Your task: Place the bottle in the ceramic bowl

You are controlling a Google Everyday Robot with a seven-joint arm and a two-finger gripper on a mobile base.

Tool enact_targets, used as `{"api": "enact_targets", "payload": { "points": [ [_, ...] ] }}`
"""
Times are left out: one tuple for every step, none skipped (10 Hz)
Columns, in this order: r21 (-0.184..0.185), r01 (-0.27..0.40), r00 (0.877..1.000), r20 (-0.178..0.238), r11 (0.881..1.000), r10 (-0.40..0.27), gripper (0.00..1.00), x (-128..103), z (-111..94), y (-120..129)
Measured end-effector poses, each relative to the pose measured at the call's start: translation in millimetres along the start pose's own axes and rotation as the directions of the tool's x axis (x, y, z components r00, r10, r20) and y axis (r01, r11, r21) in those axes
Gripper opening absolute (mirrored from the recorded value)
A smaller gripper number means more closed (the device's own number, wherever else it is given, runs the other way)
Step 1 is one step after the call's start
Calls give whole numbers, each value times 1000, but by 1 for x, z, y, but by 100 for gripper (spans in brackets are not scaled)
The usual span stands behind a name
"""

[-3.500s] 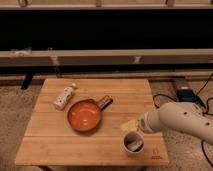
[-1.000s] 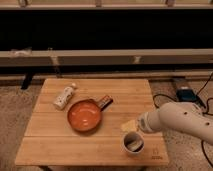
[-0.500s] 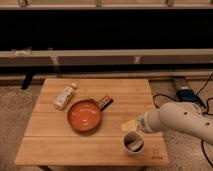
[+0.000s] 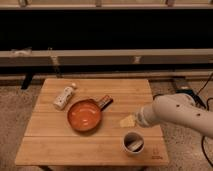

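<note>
The bottle [image 4: 64,97] is small and whitish with a white cap. It lies on its side near the far left of the wooden table [image 4: 60,145]. The ceramic bowl [image 4: 85,115] is round, orange-red and empty, and sits just right of and in front of the bottle. My white arm [image 4: 175,115] reaches in from the right. My gripper [image 4: 130,120] is the white-grey end of that arm. It hangs well above the table to the right of the bowl, far from the bottle.
A white cylindrical cup [image 4: 133,143] stands near the table's front right, just below the gripper. A small dark brown handle sticks out from the bowl's far right rim. Cables and a dark box [image 4: 187,94] are on the floor to the right.
</note>
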Motion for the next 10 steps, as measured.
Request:
{"api": "enact_targets", "payload": {
  "points": [
    [13, 31, 999, -13, 999, -31, 80, -17, 8, 9],
    [20, 59, 998, -25, 998, -58, 80, -35, 18, 22],
    [26, 92, 995, -41, 995, -91, 80, -53, 30, 37],
    [31, 134, 989, -61, 990, -132, 80, -74, 44, 57],
    [37, 164, 984, -74, 986, -161, 80, -90, 55, 70],
    [44, 191, 979, -88, 981, -186, 80, -106, 65, 83],
    [49, 220, 971, -104, 974, -214, 80, -124, 77, 99],
    [53, 239, 966, -117, 970, -232, 80, -138, 87, 110],
    [59, 254, 961, -131, 965, -245, 80, -152, 98, 122],
    [70, 269, 954, -156, 961, -256, 80, -172, 114, 138]
  ]
}}
